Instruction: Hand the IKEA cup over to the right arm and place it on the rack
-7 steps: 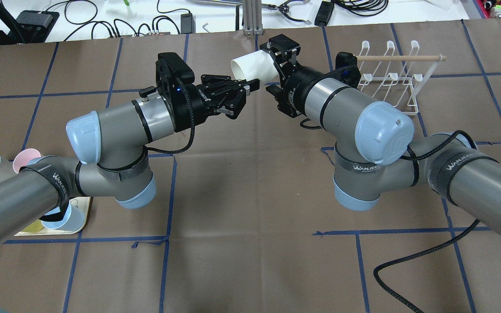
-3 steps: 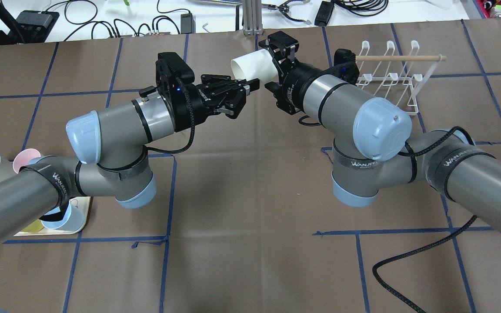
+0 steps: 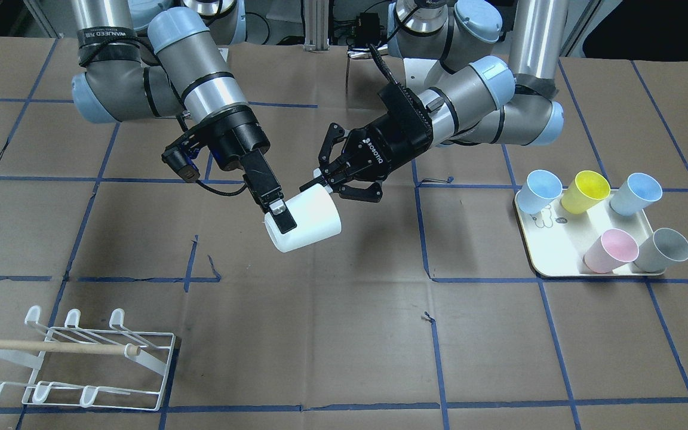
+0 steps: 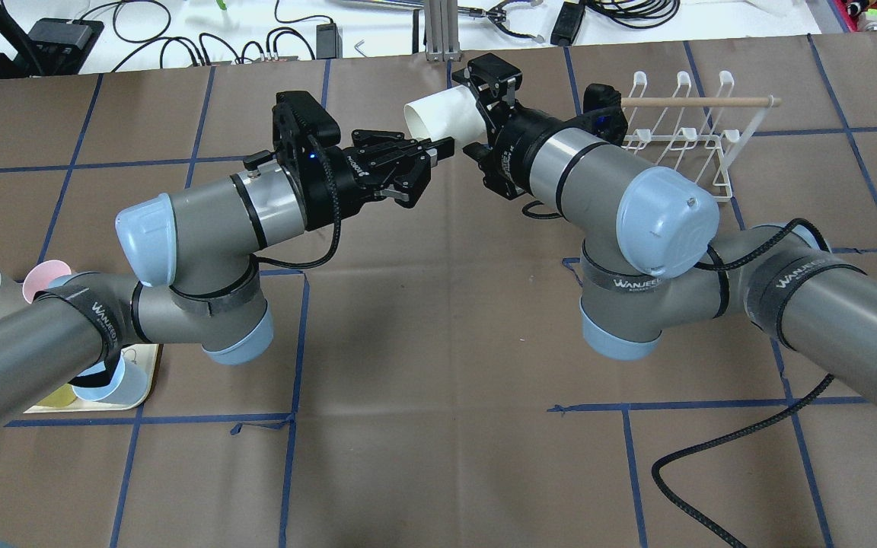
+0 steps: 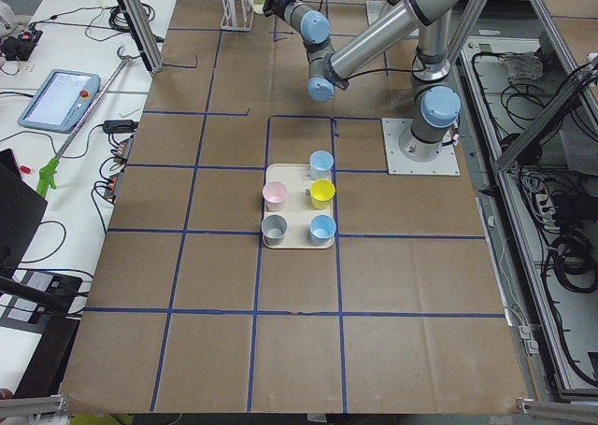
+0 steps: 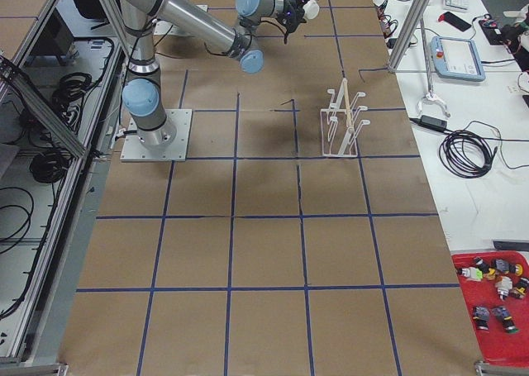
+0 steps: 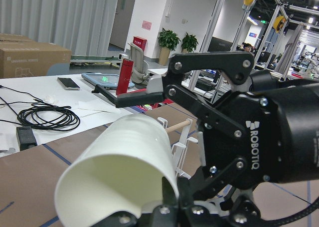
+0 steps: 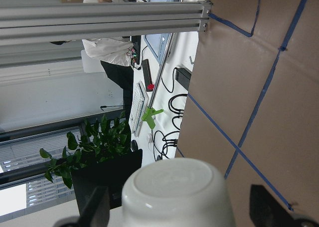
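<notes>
The white IKEA cup (image 3: 311,224) hangs on its side in mid-air between my two grippers; it also shows in the overhead view (image 4: 442,114). My left gripper (image 3: 315,183) is shut on the cup's rim, one finger inside the mouth. My right gripper (image 3: 287,230) is open and straddles the cup's base end. In the right wrist view the cup's base (image 8: 174,192) sits between the fingers (image 8: 97,207) with a gap on each side. The white wire rack (image 4: 686,137) with its wooden dowel stands on the table beyond the right arm.
A cream tray (image 3: 550,269) with several coloured cups sits on the robot's left side. A black cable (image 4: 712,457) loops on the table near the right arm's base. The rack also shows in the front-facing view (image 3: 81,358).
The right arm has shifted slightly toward the cup, so its open fingers reach further along the base. The left gripper and the cup have not moved.
</notes>
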{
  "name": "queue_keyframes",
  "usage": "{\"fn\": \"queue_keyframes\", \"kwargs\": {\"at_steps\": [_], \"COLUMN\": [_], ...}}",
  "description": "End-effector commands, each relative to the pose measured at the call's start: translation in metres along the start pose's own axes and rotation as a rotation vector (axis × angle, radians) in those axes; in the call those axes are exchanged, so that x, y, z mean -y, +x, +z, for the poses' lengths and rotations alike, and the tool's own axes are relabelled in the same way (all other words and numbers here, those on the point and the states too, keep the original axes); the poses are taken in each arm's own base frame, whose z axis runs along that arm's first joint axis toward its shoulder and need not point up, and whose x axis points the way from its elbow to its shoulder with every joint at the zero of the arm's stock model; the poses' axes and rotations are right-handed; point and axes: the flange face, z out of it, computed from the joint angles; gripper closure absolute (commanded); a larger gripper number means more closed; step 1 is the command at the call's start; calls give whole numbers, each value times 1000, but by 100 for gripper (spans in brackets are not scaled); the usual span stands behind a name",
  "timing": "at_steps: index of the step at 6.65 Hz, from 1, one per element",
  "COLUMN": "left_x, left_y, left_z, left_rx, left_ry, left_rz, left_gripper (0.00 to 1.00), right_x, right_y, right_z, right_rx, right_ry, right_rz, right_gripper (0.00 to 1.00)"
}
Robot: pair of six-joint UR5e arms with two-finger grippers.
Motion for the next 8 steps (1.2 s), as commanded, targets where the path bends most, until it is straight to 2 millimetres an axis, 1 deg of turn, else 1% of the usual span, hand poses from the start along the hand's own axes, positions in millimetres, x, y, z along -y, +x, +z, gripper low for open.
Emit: {"fn": "queue_keyframes", "kwargs": {"at_steps": [1, 2, 4, 5, 6, 7, 8], "left_x": [0, 0, 1, 1, 1, 1, 1], "left_y": [0, 0, 0, 0, 1, 1, 1], "left_z": [0, 0, 0, 0, -1, -1, -1], "left_rx": [0, 0, 2, 2, 2, 2, 2], "left_ry": [0, 0, 1, 1, 1, 1, 1], "left_rz": [0, 0, 2, 2, 2, 0, -6], "left_gripper": [96, 96, 95, 94, 94, 93, 91], "right_x": [2, -5, -6, -7, -7, -7, -7], "right_y": [-8, -6, -4, -4, -5, -6, -6], "right_z": [10, 13, 13, 11, 11, 10, 10], "right_rx": [7, -2, -5, -4, -2, -1, -1], "right_ry": [-3, -14, -17, -20, -20, -20, -20], "right_rz": [-4, -6, -7, -9, -9, -9, -9], "right_gripper": [2, 2, 2, 12, 29, 39, 42]}}
